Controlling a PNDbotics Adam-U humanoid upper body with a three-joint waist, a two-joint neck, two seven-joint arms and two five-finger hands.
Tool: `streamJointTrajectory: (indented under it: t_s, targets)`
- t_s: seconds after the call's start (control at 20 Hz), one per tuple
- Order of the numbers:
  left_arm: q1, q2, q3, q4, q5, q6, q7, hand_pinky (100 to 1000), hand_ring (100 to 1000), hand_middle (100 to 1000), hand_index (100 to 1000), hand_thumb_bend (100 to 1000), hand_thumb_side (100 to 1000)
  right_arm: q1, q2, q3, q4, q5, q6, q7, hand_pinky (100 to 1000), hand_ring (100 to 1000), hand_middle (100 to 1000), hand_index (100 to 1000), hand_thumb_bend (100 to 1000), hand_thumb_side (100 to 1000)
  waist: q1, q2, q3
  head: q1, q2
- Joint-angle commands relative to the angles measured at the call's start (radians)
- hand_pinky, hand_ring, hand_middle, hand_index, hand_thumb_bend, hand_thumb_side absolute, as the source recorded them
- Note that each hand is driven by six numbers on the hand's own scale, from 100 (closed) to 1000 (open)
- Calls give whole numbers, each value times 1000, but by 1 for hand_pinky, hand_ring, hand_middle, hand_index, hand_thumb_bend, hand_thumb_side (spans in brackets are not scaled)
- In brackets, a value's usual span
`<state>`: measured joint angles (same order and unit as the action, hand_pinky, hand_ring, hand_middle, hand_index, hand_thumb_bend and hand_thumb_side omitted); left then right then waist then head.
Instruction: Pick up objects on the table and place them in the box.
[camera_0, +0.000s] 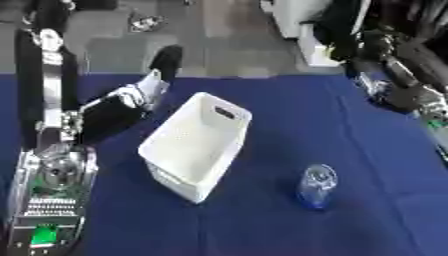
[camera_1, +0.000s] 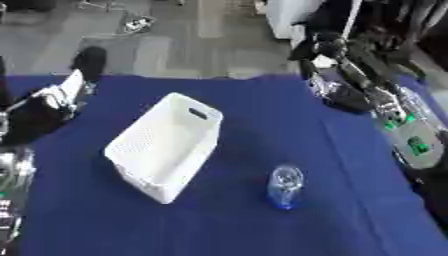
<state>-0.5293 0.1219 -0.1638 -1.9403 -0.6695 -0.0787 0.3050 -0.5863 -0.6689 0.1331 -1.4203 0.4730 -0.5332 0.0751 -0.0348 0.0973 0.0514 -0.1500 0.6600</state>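
While my arms sit out at the sides of the desk (camera_0: 367, 165), nothing is in either hand, so I judge the task to stand at its opening step: reaching for something to pick up.

In the left eye view, the white box (camera_0: 197, 147) lies near the middle of the blue-covered desk, set askew, its open top showing and a handle slot in its far wall. I cannot see anything inside it. Right of it and a little nearer to me stands a clear bottle (camera_0: 316, 186) with a bluish tint, apart from the box, with bare cloth between them. My left hand (camera_0: 150, 86) hangs over the far left part of the desk, to the left of the box; it holds nothing, but whether its fingers are straight or curled I cannot tell.

In the right eye view, my right hand (camera_1: 343, 97) shows at the far right, dark against the cloth, well apart from the bottle. It touches nothing that I can see, and here too I cannot tell how the fingers lie.

The bottle is the only loose thing I can make out. It stands on my right side, so the next move probably calls for bringing the right hand nearer and leftward, coming at the bottle from the side without tipping it.
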Motion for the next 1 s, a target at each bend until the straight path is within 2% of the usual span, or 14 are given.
streamJointTrajectory:
  t_s: [0.05, 0.7, 0.8, 0.85, 1.0]
  targets:
    - [-9, 0, -4, -8, 5, -1, -5, 856, 674, 786, 862, 518, 598, -36, -24, 4, 31, 33, -25, -5, 621, 634, 681, 742, 106, 901, 0, -16, 1, -11, 6]
    - [-9, -4, -6, -10, 7, -4, -8, 857, 674, 787, 862, 518, 597, -94, 7, 25, 142, 81, -103, -10, 637, 659, 705, 749, 114, 908, -1, -16, 9, 1, 6]
    - [-10, -4, -7, -10, 8, -4, -9, 857, 674, 787, 862, 518, 597, -97, 11, 28, 151, 91, -114, -7, 645, 667, 715, 752, 112, 912, -2, -16, 10, 3, 1]
    - [-10, -5, -7, -10, 8, -4, -9, 857, 674, 787, 862, 517, 598, -96, 13, 31, 155, 98, -119, -7, 647, 670, 719, 754, 139, 894, -2, -16, 11, 3, -2]
    - [-11, -5, -8, -10, 9, -4, -10, 857, 674, 787, 862, 517, 597, -93, 25, 42, 165, 125, -130, -4, 655, 676, 731, 762, 120, 929, -2, -15, 13, 0, -15]
